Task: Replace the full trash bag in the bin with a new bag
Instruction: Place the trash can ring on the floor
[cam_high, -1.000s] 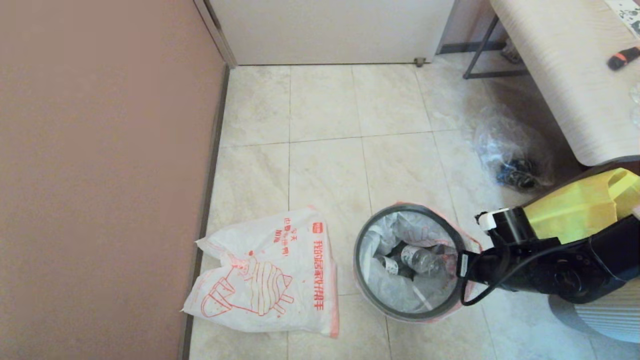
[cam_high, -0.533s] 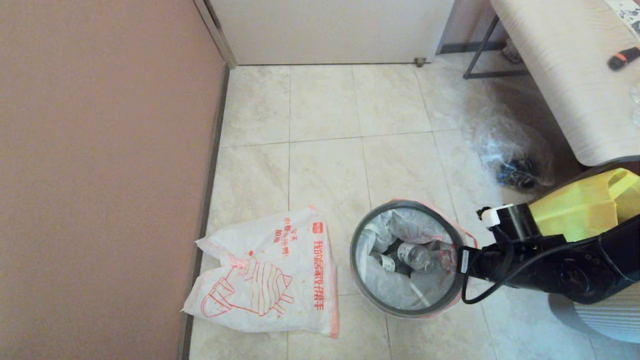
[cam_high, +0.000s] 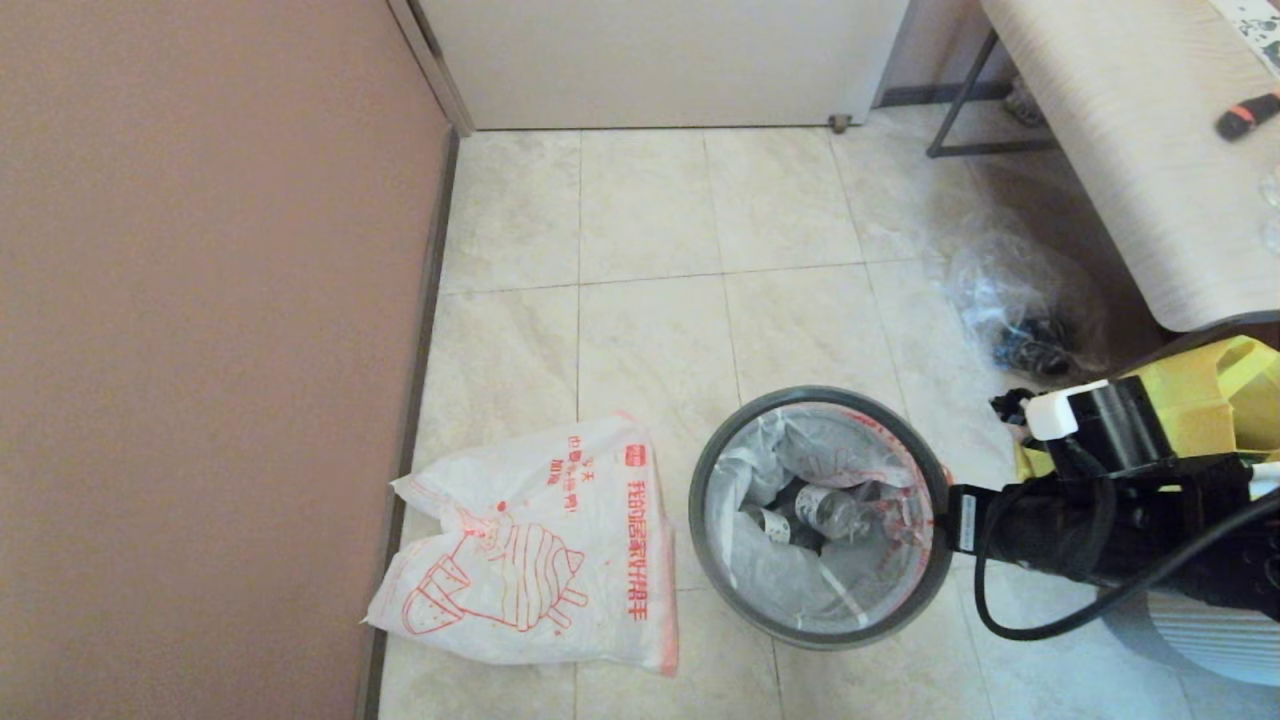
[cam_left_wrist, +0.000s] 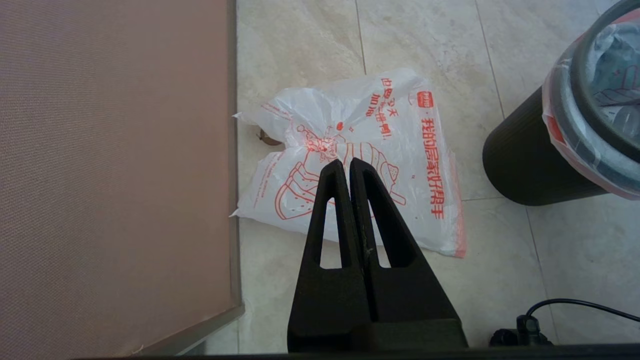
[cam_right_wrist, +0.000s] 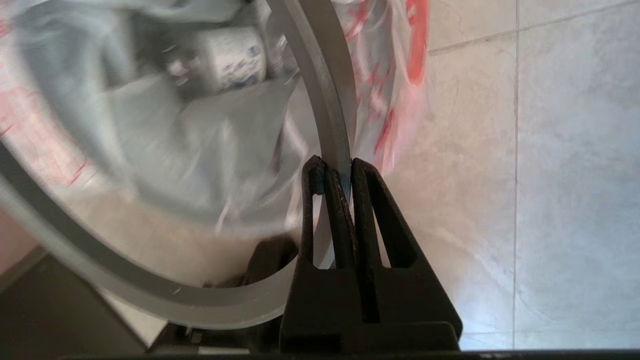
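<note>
right gripper (cam_right_wrist: 335, 172) clamped on hoop (cam_high: 700, 450) of bin (cam_left_wrist: 525, 165) | left gripper (cam_left_wrist: 347, 165) closed, empty, above new bag (cam_high: 540, 560)

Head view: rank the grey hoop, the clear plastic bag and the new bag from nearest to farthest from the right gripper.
1. Grey hoop: clamped in the right gripper at the bin's right edge.
2. Clear plastic bag: on the floor beyond the gripper, by the table.
3. New bag: flat by the wall, left of the bin.
</note>
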